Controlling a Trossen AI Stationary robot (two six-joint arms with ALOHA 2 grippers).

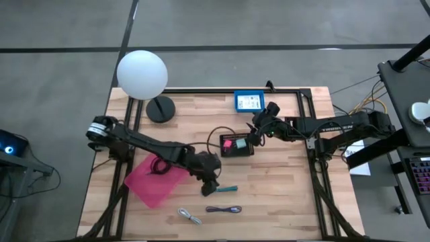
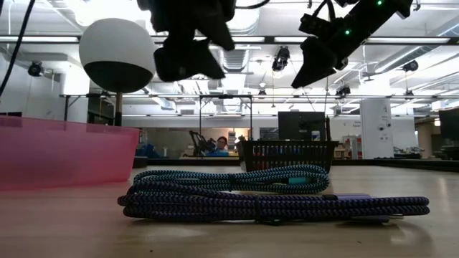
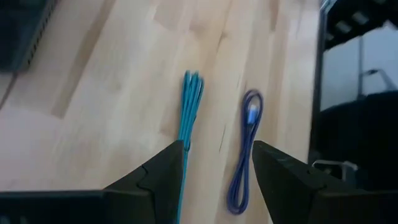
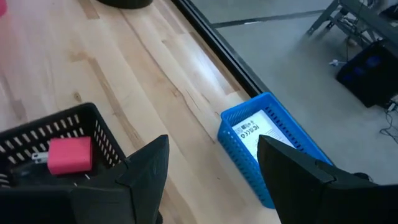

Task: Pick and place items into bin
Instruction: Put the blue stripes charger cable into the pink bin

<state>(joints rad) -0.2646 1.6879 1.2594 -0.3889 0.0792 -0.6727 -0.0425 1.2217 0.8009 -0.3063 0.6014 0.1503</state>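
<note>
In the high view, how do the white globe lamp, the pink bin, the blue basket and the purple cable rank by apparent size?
1. pink bin
2. white globe lamp, though it stands nearer the camera, so this is unsure
3. blue basket
4. purple cable

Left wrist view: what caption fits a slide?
Open left gripper hovering over a teal cable and a purple cable.

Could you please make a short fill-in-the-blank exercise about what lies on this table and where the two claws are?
1. The black basket holds a block of ____ colour.
2. The left claw hangs open above the teal cable and the ____ cable beside it.
3. The right claw is open, with nothing between its ____.
4. The small bin at the table's far edge is ____ in colour.

Missing words: pink; purple; fingers; blue
</note>
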